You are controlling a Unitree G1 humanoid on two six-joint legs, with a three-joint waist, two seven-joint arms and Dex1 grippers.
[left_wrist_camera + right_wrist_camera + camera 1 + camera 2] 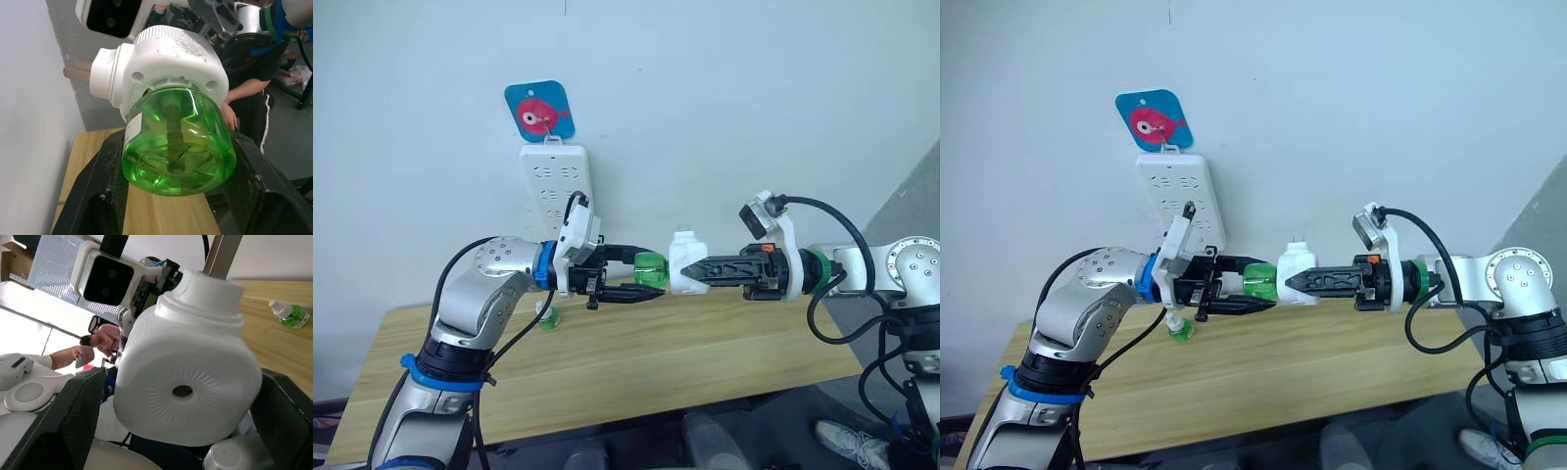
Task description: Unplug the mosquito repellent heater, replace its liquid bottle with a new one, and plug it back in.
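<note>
The white mosquito repellent heater (683, 262) hangs in mid-air above the table, prongs pointing up, and my right gripper (692, 270) is closing on it from the right. A green liquid bottle (650, 267) sticks out of the heater's left side. My left gripper (642, 275) is shut on that bottle, one black finger (105, 186) on each side of it. In the right wrist view the heater's round vent face (182, 390) sits between the fingers. A second green bottle (548, 318) with a white cap stands on the table under my left forearm.
A long white power strip (556, 191) hangs on the wall under a blue fish tag (539, 110), just behind my left wrist. The wooden table (705, 343) runs below both arms. A person (247, 103) stands beyond the table in the wrist views.
</note>
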